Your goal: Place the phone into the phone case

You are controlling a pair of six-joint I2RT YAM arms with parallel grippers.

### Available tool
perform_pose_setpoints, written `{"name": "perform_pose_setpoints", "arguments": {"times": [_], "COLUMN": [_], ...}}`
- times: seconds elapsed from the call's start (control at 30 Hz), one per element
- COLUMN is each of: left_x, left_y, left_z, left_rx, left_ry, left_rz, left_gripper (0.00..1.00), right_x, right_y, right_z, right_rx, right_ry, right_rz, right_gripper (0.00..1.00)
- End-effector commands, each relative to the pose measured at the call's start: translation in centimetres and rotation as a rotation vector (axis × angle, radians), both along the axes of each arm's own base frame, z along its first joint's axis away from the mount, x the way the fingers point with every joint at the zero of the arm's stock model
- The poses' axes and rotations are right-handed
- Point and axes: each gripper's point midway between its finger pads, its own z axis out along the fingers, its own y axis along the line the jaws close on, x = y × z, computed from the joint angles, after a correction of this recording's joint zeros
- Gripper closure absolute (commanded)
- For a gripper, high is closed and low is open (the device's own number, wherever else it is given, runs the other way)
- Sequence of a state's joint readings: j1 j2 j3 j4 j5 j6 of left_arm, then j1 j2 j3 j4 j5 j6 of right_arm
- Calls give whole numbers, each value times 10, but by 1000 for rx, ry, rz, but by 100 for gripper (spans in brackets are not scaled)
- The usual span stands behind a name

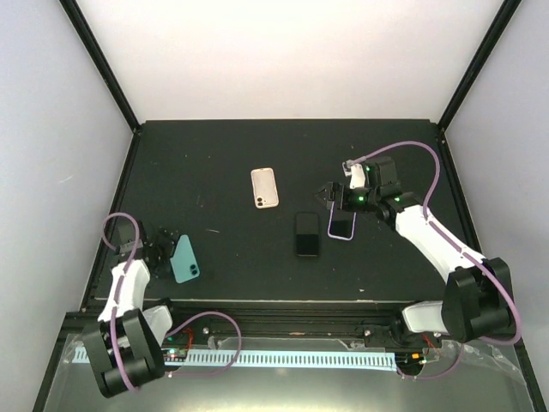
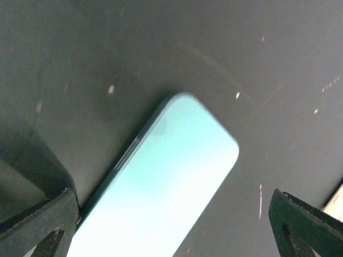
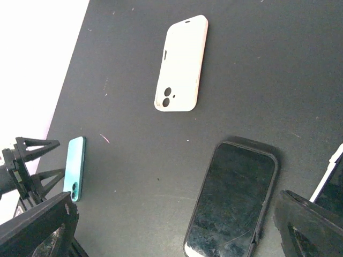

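Observation:
A black phone (image 1: 307,234) lies screen up mid-table, its screen cracked, with a thick dark rim; it also shows in the right wrist view (image 3: 231,199). A lilac-rimmed phone lies just right of it, under my right gripper (image 1: 331,196), which is open and empty. A cream case (image 1: 264,188) lies back up farther away; it also shows in the right wrist view (image 3: 181,63). A teal phone-shaped item (image 1: 184,260) lies at the left. My left gripper (image 1: 168,246) is open, with its fingers on either side of the teal item (image 2: 166,176).
The black mat ends at a raised black frame (image 1: 287,123) at the back and sides. A rail with a white strip (image 1: 283,357) runs along the near edge by the arm bases. My left gripper also shows in the right wrist view (image 3: 27,171).

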State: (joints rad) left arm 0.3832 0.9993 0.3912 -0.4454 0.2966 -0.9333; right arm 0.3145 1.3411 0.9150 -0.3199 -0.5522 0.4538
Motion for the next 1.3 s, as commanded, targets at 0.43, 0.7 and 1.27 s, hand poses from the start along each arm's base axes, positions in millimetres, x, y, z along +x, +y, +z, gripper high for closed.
{"name": "perform_pose_setpoints", "arguments": {"times": [0.43,0.7,1.27], "left_x": [-17,-12,-2], "left_y": [2,-18,-39], "left_z": [11,13,-15], "left_rx": [187,240,239], "left_ry": [133,199,286], "left_rz": [-200,-357,-475], "left_gripper": [1,1,1], "right_x": [-21,-26,-25], "right_y": [4,6,8], "right_z": [-11,3,7], "right_rx": [70,84,73], "right_ry": [41,13,6], "right_rz": [0,-7,6], "right_gripper": [0,0,0]}}
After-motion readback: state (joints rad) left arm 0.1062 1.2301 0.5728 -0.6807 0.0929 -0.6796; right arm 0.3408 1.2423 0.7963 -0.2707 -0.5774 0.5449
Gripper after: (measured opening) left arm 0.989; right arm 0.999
